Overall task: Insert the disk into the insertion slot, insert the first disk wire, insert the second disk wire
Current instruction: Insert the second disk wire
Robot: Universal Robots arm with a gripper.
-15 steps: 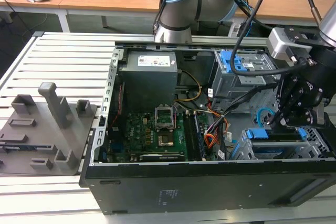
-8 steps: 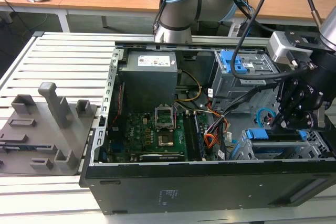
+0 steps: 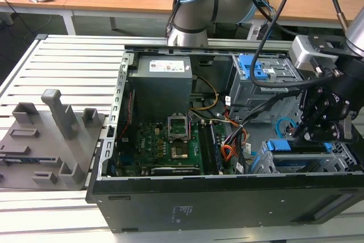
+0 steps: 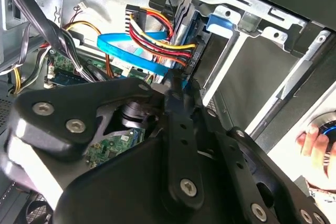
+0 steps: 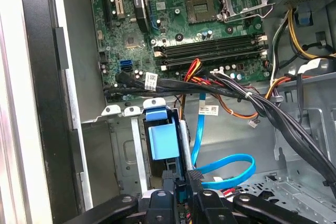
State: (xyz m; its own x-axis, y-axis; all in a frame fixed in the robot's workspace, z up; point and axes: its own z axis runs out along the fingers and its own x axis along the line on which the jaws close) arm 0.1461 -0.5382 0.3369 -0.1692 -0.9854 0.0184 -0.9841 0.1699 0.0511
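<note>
One gripper [image 3: 318, 119] at the insertion slot [image 3: 307, 163], disk seated, second disk wire [image 5: 226, 169] by the fingers.
Exterior view: arm low over the cage. Second wrist view: first disk wire [image 4: 157, 38] reaches the disk's rear. First wrist view: fingers slightly open at the blue cable's plug; I'd keep it square, press gently.

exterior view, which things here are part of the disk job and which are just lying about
Job:
- gripper
- slot
- red-yellow wires
- blue cable
- disk

Lying about:
- grey fixtures
- blue-latch cage
- orange cable
- power supply

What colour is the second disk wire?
Light blue, clearest in the first wrist view: the second disk wire.
</note>
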